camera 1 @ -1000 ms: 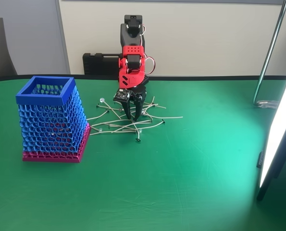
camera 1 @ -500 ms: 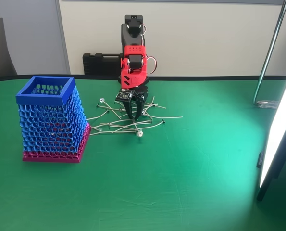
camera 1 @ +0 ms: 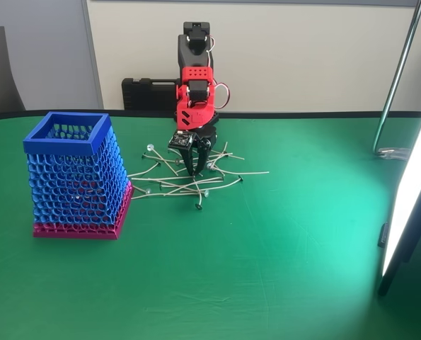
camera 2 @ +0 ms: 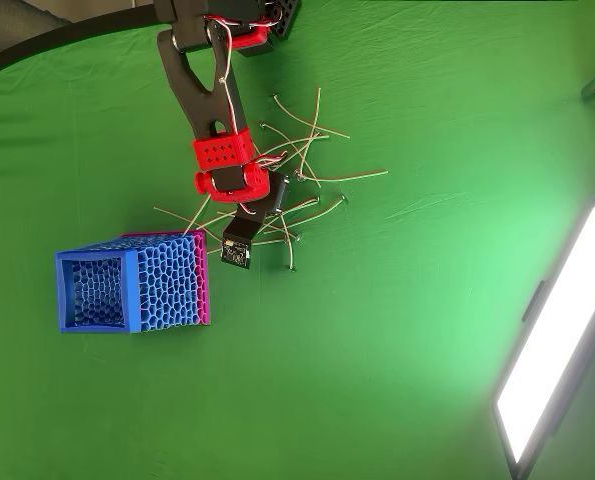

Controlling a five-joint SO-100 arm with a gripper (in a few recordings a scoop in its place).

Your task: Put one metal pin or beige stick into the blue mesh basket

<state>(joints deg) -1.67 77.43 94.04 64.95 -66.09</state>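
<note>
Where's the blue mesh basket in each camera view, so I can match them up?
Fixed view: the blue mesh basket stands at left, left of the stick pile.
Overhead view: the basket sits lower left, below the arm.
Shared landmark: the lit panel at the right edge.

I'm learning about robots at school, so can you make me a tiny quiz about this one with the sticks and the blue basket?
1. True or false: in the fixed view, the blue mesh basket stands left of the pile of beige sticks.
2. Where is the gripper right now? A) over the basket B) down in the stick pile C) beside the light panel
3. Fill in: the basket's base is coloured ____.

Key: 1 true. 2 B; its fingers point down among the sticks, and whether they pinch one is too small to tell. 3 magenta-pink.
</note>
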